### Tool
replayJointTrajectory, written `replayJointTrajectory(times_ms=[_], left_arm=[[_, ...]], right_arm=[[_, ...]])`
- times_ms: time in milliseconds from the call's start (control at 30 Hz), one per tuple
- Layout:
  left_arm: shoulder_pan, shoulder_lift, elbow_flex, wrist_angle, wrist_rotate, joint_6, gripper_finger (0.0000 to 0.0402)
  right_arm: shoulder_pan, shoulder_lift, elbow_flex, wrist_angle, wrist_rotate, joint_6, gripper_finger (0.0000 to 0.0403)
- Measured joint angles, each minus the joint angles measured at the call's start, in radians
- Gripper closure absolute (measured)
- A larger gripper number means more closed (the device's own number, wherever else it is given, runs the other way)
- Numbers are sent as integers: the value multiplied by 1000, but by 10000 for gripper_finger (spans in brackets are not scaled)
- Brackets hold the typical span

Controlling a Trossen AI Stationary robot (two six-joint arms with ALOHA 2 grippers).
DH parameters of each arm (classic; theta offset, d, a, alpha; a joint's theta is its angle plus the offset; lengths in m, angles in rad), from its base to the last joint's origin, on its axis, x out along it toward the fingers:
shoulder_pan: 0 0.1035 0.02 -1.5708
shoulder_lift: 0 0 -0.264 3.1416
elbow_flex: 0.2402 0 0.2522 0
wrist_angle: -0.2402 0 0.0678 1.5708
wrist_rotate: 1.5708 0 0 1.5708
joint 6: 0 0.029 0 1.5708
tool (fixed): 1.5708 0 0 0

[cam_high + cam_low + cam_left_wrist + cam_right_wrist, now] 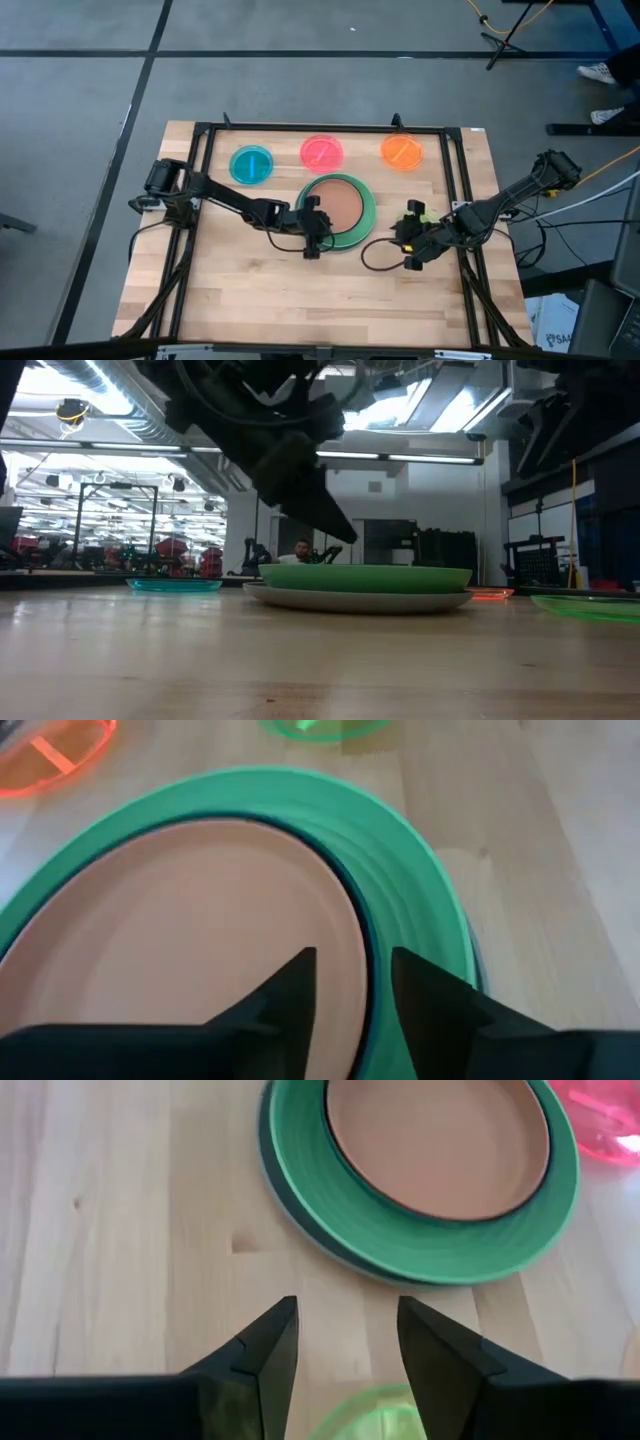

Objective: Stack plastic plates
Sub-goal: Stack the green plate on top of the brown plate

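Note:
A stack stands mid-table: a grey plate [350, 600] at the bottom, a mint green plate [366, 212] on it, then a dark teal rim [366, 935] and a brown plate [342, 205] on top. My left gripper [318, 225] is open at the stack's left edge. Its fingers stand above the brown plate's rim [352, 970], one on each side, not touching. My right gripper [405, 235] is open to the right of the stack, over a lime plate [370, 1415] that lies flat on the table. Blue [250, 164], pink [321, 152] and orange [401, 152] plates lie in a row at the far side.
A black frame [320, 128] runs round the wooden table top. My right gripper's own black cable [375, 255] loops out above the table. Bare wood [300, 300] lies along the near side.

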Motion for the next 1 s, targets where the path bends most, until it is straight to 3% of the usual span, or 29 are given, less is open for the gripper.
replayJointTrajectory(times_ms=[333,667,1000], left_arm=[[-36,-57,-1,-20,-10,1,254],[-45,-58,0,-27,-36,1,255],[-45,-58,0,-31,-33,-76,258]], right_arm=[[1,75,0,-41,-28,47,239],[0,203,0,-138,-176,204,239],[0,335,0,-120,-158,352,239]])
